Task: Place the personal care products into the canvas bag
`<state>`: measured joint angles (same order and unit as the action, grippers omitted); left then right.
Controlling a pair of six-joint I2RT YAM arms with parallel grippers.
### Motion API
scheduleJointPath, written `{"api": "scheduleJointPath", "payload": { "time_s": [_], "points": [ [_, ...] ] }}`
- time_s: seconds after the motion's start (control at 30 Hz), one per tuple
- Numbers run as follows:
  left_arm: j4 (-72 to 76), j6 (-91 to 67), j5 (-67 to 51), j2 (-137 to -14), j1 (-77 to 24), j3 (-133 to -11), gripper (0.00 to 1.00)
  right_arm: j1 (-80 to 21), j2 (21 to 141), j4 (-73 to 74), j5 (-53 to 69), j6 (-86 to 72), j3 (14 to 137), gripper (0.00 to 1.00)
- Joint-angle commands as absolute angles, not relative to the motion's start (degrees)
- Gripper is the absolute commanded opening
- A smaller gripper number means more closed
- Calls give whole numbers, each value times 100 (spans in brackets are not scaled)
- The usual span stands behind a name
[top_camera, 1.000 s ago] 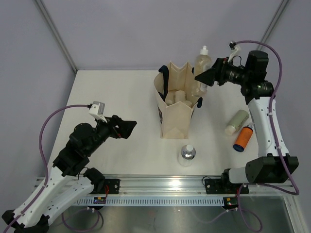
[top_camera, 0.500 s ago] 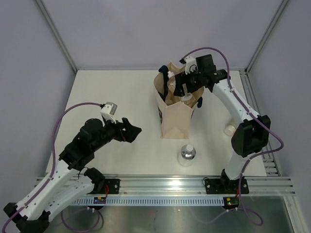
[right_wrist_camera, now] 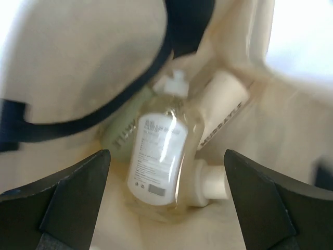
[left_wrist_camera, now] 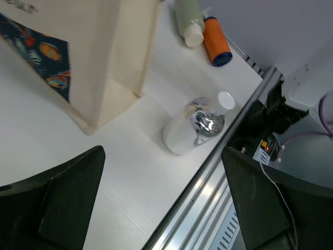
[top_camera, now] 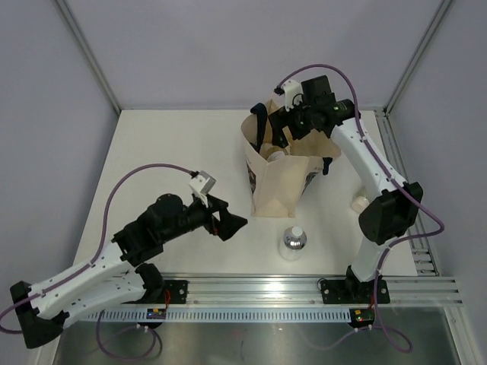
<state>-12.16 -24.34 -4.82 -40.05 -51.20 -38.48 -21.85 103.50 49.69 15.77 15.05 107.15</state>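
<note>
While a pale amber clear bottle (right_wrist_camera: 156, 166) lies loose in the beige canvas bag (top_camera: 278, 190) beneath the right tool (right_wrist_camera: 166, 153), whose jaws are apart, three products wait on the white counter (top_camera: 167, 152): a silver-wrapped clear bottle (left_wrist_camera: 190, 127), a pale green bottle (left_wrist_camera: 187, 18) and an orange tube (left_wrist_camera: 216, 39). The left tool (left_wrist_camera: 162, 151) is apart and empty.
</note>
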Motion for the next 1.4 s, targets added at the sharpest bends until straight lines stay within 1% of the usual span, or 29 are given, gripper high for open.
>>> {"api": "scheduleJointPath", "payload": {
  "time_s": [0.0, 0.07, 0.13, 0.23, 0.3, 0.4, 0.47, 0.57, 0.6, 0.67, 0.73, 0.77, 0.8, 0.9, 1.0, 1.13, 1.17, 1.2, 1.3, 1.33, 1.37],
  "points": [
    [-466, -1917, 52, -4393, -5992, -3876, 99, -2171, 9678, 5106, 2019, 1863, 11294, 99],
    [-273, -1749, 386, -4657, -6466, -3815, 99, -2092, 9511, 5272, 2371, 2074, 11207, 99],
    [-45, -1644, 614, -4920, -6740, -3718, 99, -1952, 9256, 5370, 3039, 2196, 11110, 100],
    [254, -1346, 913, -5350, -7206, -3665, 99, -1504, 8869, 5502, 3848, 2311, 10812, 100],
    [412, -1266, 1036, -5624, -7470, -3674, 99, -995, 8483, 5423, 4435, 2312, 10381, 100],
    [843, -1020, 1212, -6239, -7813, -3718, 99, -327, 7939, 5309, 4894, 2381, 9608, 99],
    [1185, -870, 1406, -6564, -7998, -3770, 99, -115, 7657, 5379, 4957, 2601, 8976, 99],
    [1905, -616, 1687, -7371, -8147, -3797, 99, 307, 6850, 5309, 5141, 2830, 8036, 99],
    [2481, -511, 1670, -7522, -8165, -3719, 99, 482, 6673, 5274, 5255, 2934, 7816, 99],
    [3152, -396, 1862, -7838, -8165, -3578, 99, 615, 6121, 5168, 5300, 3040, 7226, 100],
    [3907, -177, 2160, -8418, -8156, -3524, 99, 703, 5759, 5133, 5335, 3181, 6840, 99],
    [4016, -141, 2223, -8629, -8148, -3594, 99, 712, 5444, 5133, 5361, 3225, 6734, 99],
    [4130, -88, 2337, -9022, -8139, -3821, 99, 721, 5301, 5150, 5370, 3286, 6654, 100],
    [4262, -79, 2365, -9648, -8095, -4296, 99, 747, 4879, 5377, 5431, 3427, 6434, 99],
    [4342, -254, 2197, -9948, -8016, -4534, 99, 852, 4685, 5589, 5467, 3524, 6390, 99],
    [4535, -728, 2303, -10169, -7928, -4641, 97, 967, 4421, 5783, 5546, 3551, 6267, 99],
    [4579, -816, 2311, -10186, -7902, -4615, 95, 1002, 4351, 5801, 5607, 3533, 6249, 100],
    [4614, -913, 2268, -10187, -7884, -4606, 85, 1028, 4333, 5792, 5642, 3472, 6223, 99],
    [4649, -1204, 2189, -10222, -7796, -4579, 67, 1090, 4272, 5731, 5739, 3349, 6126, 99],
    [4676, -1282, 2162, -10230, -7778, -4570, 53, 1107, 4271, 5696, 5757, 3314, 6109, 99],
    [4684, -1318, 2119, -10230, -7761, -4570, 46, 1125, 4254, 5687, 5783, 3287, 6108, 99]
  ]
}}
